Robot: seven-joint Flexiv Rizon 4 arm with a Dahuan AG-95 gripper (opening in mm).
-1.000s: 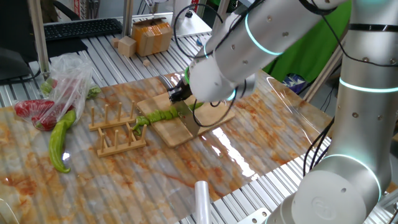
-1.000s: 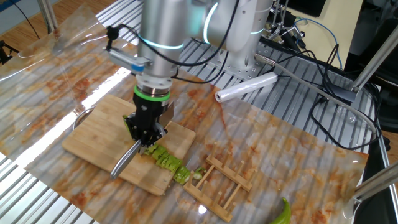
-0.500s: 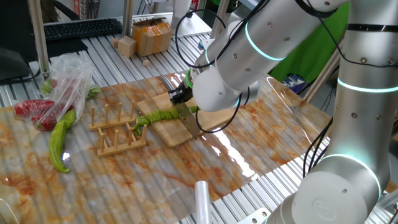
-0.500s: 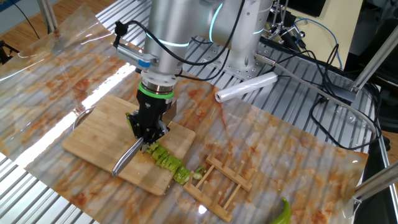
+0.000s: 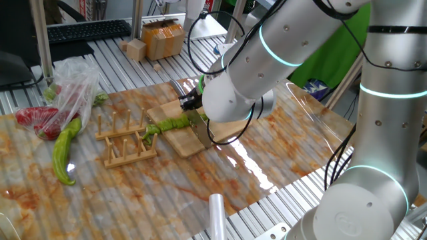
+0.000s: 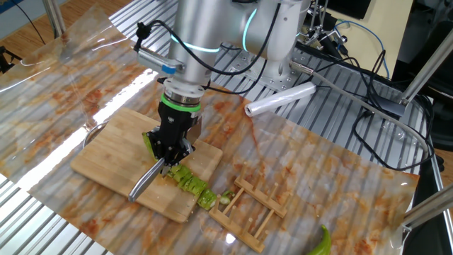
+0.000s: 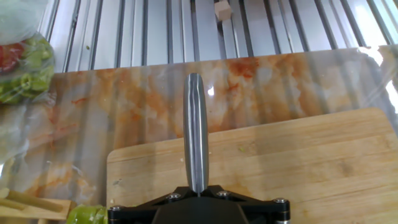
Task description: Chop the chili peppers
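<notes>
- The chili (image 6: 190, 181) lies across the near corner of the board (image 6: 113, 152), already cut into a row of short chunks that sit touching one another; its last piece reaches the board's edge, just beside the wooden rack (image 6: 256, 207)
- We hold the knife (image 6: 147, 180) with its blade slanting down toward the board right beside the uncut end of the chili; from these views we cannot tell whether the edge touches the pepper
- Compared with a second ago, the blade has stayed at the same spot on the board while our wrist has tilted a little, so we read this as resetting the angle between strokes, with more of the chili left to slice
- Our gripper (image 6: 170, 146) is clamped tight on the knife handle
- The arm (image 5: 267, 60) reaches over the board from behind, hand pitched steeply down
- On the desk (image 5: 200, 193), close together, lie a paler curved pepper (image 5: 65, 150) and a plastic bag (image 5: 63, 93) of red peppers
</notes>
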